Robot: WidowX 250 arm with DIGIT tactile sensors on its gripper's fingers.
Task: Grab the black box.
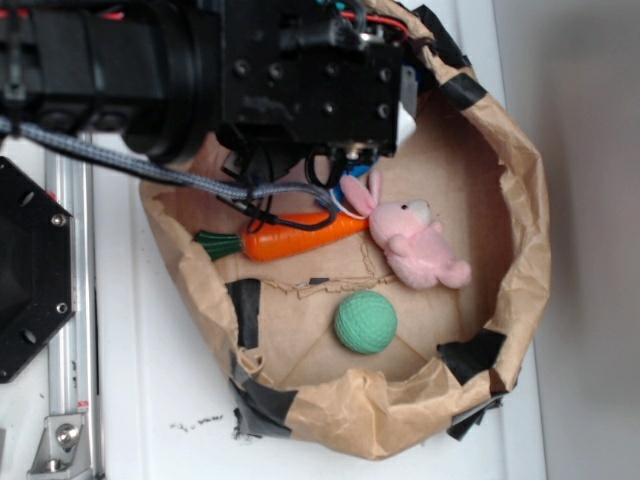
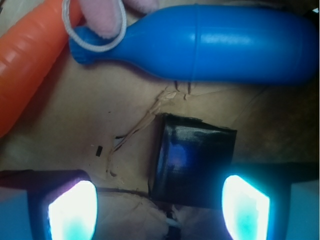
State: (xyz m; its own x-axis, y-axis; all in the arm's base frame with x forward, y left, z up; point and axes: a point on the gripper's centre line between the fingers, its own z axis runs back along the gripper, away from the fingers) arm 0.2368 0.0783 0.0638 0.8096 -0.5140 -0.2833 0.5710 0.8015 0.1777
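Exterior view: brown paper basin (image 1: 520,180) patched with black tape sits on the white tabletop (image 1: 150,400). Inside lie an orange carrot (image 1: 295,237), a pink bunny (image 1: 415,250) and a green ball (image 1: 365,322). The robot arm (image 1: 250,70) hangs over the basin's upper left; the pincer and black box are hidden beneath it.

Wrist view: pincer (image 2: 159,210) released, its two glowing fingers (image 2: 72,210) spread wide. The black box (image 2: 194,160) lies on the paper floor between them, nearer the right finger. A blue bottle (image 2: 215,42) lies beyond it, the carrot (image 2: 30,60) at left.
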